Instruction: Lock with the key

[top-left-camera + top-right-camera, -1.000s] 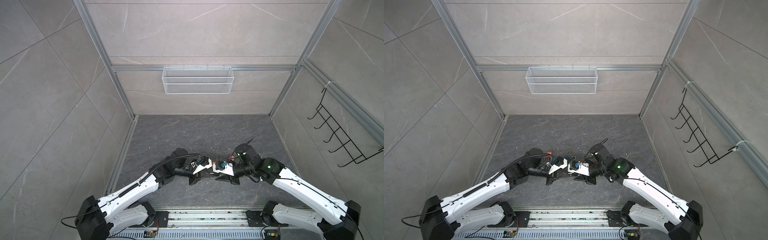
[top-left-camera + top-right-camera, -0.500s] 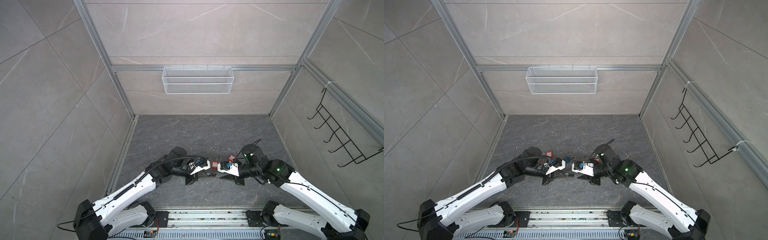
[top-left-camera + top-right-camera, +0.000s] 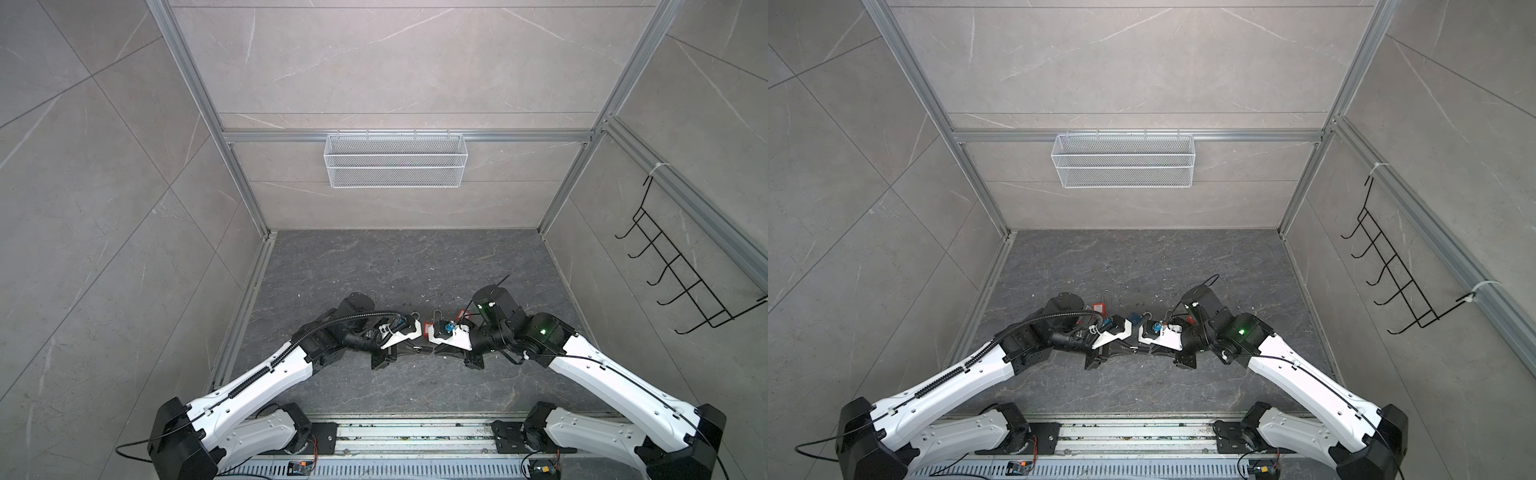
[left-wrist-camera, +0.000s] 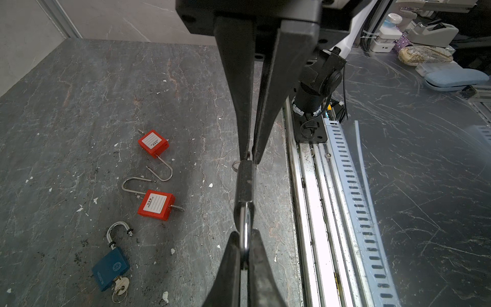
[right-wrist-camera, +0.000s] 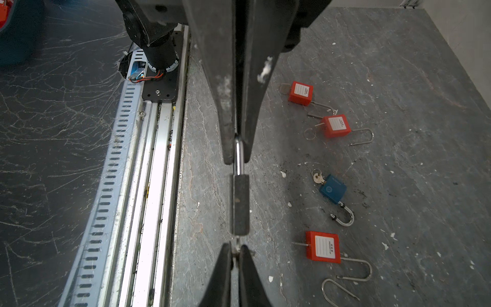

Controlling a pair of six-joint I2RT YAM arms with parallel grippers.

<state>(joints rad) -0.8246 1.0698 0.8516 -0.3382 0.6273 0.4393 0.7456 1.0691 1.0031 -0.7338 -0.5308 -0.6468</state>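
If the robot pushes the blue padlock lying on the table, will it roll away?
Probably not: the blue padlock lies flat on its broad side, so it would likely slide, not roll. Its shackle stands open, so it may swing when nudged. It looks like solid metal, so it is probably heavy for its size.

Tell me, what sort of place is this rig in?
Probably a robot test cell, not a real room: tile-look panels in aluminium framing, a wire basket and hook rack hung up, arms mounted on a rail.
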